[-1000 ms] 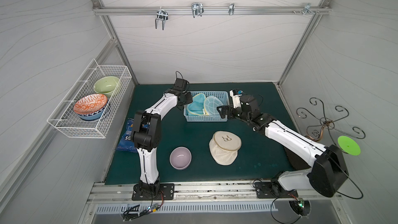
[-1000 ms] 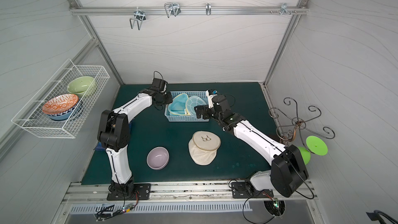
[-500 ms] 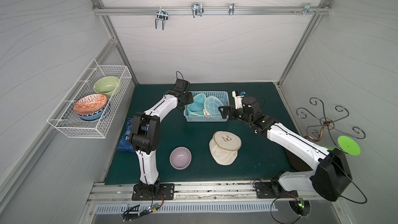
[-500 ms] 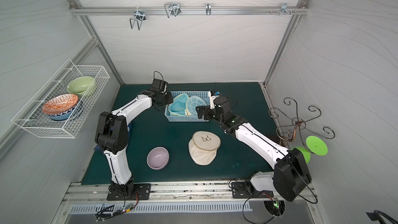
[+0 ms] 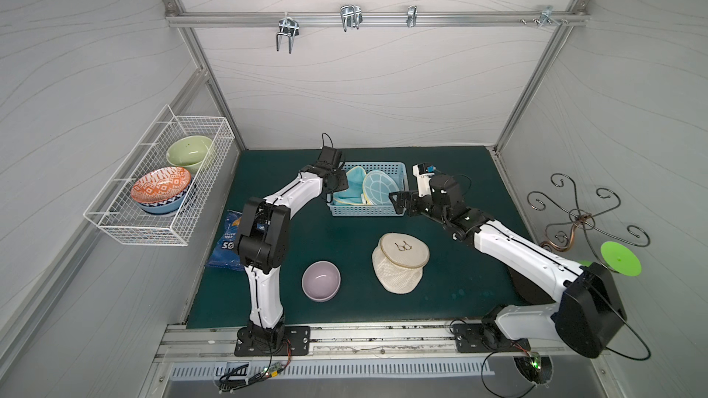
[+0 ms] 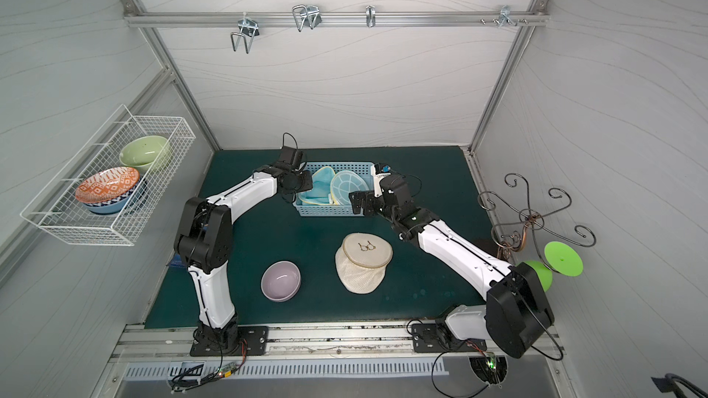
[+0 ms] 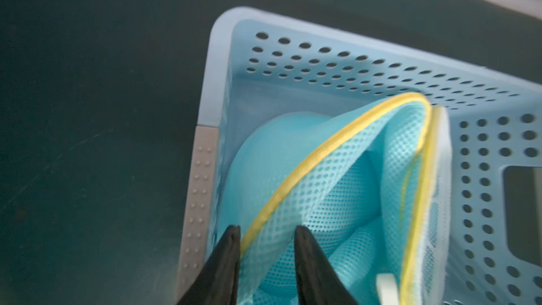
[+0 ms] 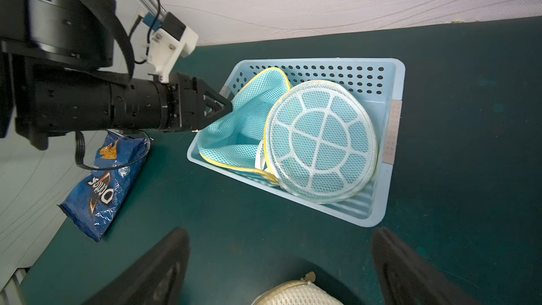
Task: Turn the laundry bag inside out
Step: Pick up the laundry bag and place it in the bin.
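The laundry bag (image 5: 352,185) (image 6: 320,185) is light blue mesh with yellow trim. It lies crumpled in a blue perforated basket (image 5: 366,213) (image 8: 393,154), with its round white-ribbed panel (image 8: 321,142) leaning on the basket's right side. My left gripper (image 7: 265,227) (image 5: 336,184) is at the basket's left end, open around the bag's yellow-edged rim (image 7: 293,183). The mesh is drawn up towards its tip (image 8: 228,110). My right gripper (image 8: 281,233) (image 5: 398,201) hangs open and empty over the mat by the basket's front right corner.
A cream mesh bag (image 5: 402,262) (image 8: 296,294) lies on the green mat in front of the basket. A purple bowl (image 5: 321,280) sits to its left. A blue chip bag (image 8: 102,189) lies by the left wall under a wire rack (image 5: 161,185) of bowls. A metal stand (image 5: 578,216) is at right.
Almost nothing differs. Both arms shift only slightly. The left gripper stays at the bag's rim and the right gripper stays open.
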Robot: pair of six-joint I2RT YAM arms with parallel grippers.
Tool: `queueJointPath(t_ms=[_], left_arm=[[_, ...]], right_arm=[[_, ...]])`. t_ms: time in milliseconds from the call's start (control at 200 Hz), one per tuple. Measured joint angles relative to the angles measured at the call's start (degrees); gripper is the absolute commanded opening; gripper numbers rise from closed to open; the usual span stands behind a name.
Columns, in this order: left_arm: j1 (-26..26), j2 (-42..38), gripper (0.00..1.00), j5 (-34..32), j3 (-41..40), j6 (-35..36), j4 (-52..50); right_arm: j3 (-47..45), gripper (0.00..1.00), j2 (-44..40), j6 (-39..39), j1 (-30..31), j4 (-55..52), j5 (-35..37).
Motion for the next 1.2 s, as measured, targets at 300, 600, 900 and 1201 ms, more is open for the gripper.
queueJointPath(t_ms=[300,600,900,1201], left_arm=[[0.0,-0.7,0.36,-0.5,-1.0,0.3,0.7],[0.2,5.8,0.39,-1.1,21.3,3.6,-12.9],[0.9,12.7,0.45,2.6,24.5,7.6,-18.8],[3.8,12.0,0.46,14.3,23.9,10.9,-19.3]], right_arm=[[-2.1,0.99,-0.7,0.1,0.0,2.7,-1.7],[-2.0,0.99,-0.7,0.0,0.0,2.7,-1.7],[-2.0,0.99,-0.7,-0.3,0.0,2.7,-1.7],[-2.0,0.99,-0.5,-0.3,0.0,2.7,-1.8]])
